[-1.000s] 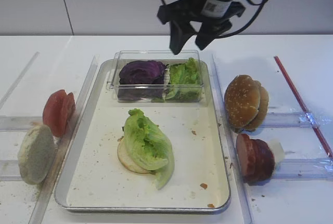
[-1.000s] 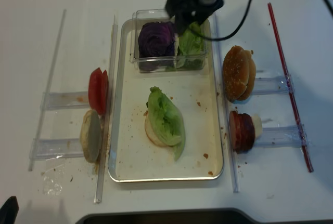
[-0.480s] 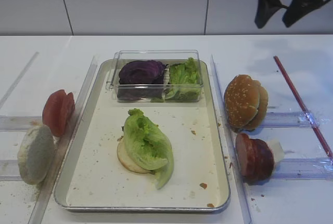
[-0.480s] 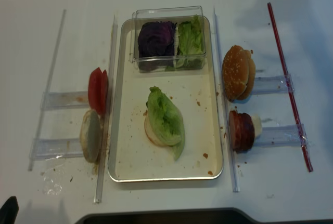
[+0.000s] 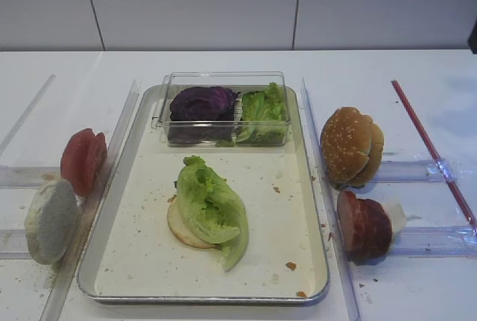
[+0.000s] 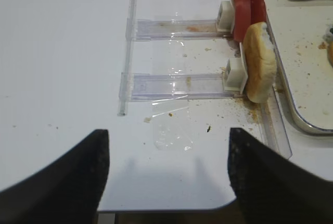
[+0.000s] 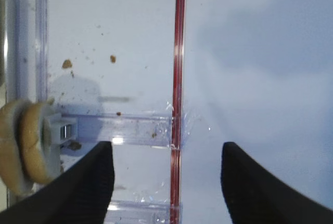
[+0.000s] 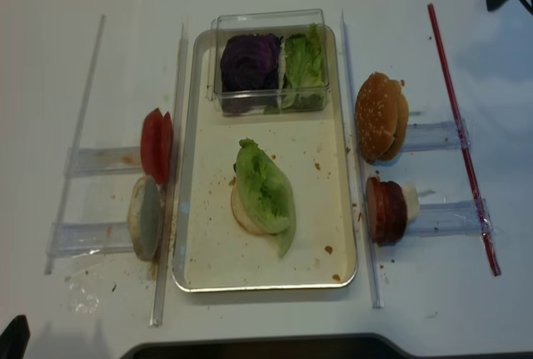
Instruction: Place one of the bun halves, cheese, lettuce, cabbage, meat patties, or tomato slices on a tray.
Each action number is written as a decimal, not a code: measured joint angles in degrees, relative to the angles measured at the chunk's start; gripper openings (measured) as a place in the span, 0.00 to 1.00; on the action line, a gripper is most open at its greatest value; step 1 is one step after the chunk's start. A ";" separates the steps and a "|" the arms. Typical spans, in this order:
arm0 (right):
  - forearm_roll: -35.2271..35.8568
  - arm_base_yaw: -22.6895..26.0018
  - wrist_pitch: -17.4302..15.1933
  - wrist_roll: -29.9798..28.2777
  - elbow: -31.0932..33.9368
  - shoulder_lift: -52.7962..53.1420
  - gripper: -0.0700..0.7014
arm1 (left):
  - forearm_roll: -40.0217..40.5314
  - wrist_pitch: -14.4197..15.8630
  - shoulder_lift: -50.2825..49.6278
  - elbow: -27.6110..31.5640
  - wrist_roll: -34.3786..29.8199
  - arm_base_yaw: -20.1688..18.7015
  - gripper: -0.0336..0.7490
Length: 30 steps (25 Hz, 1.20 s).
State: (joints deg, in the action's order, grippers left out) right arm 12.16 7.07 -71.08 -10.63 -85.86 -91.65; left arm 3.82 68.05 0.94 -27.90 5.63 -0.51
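right gripper (image 7: 164, 177) hangs at the table's 2 o'clock edge, jaws spread wide, holding nothing, above the red strip (image 7: 178, 78). left gripper (image 6: 166, 177) likewise spread, empty, at 7 o'clock. lettuce (image 5: 212, 205) lies on a pale bun half (image 5: 181, 229) mid-tray (image 5: 127, 261).

Bright, even light; soft shadows, slight blur.

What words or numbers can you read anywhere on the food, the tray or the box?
None: no words, numbers or signs show in any view.
The tray, the clear box, the buns and the red strip are all plain.
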 joint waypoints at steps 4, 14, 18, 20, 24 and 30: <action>2.44 0.37 2.71 -1.34 9.82 10.02 0.68 | 0.00 0.00 0.00 0.00 0.00 0.00 0.61; 4.48 0.49 5.48 -2.00 29.20 35.13 0.68 | 0.00 0.00 0.00 0.00 -0.21 0.00 0.61; 4.61 0.49 4.66 -1.44 34.70 45.27 0.68 | 0.00 0.00 0.00 0.00 -0.21 0.00 0.61; 4.71 0.49 4.40 -0.16 36.97 50.17 0.68 | 0.00 0.00 0.00 0.00 -0.21 0.00 0.61; 5.06 0.49 2.31 3.52 41.21 60.44 0.68 | 0.00 0.00 0.00 0.00 -0.21 0.00 0.61; 5.15 0.49 -1.60 6.27 46.08 73.77 0.68 | 0.00 0.00 0.00 0.00 -0.21 -0.63 0.61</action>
State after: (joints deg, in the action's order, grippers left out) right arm 17.30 7.56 -72.68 -4.36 -39.79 -17.89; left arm 3.82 68.05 0.94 -27.90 5.41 -1.14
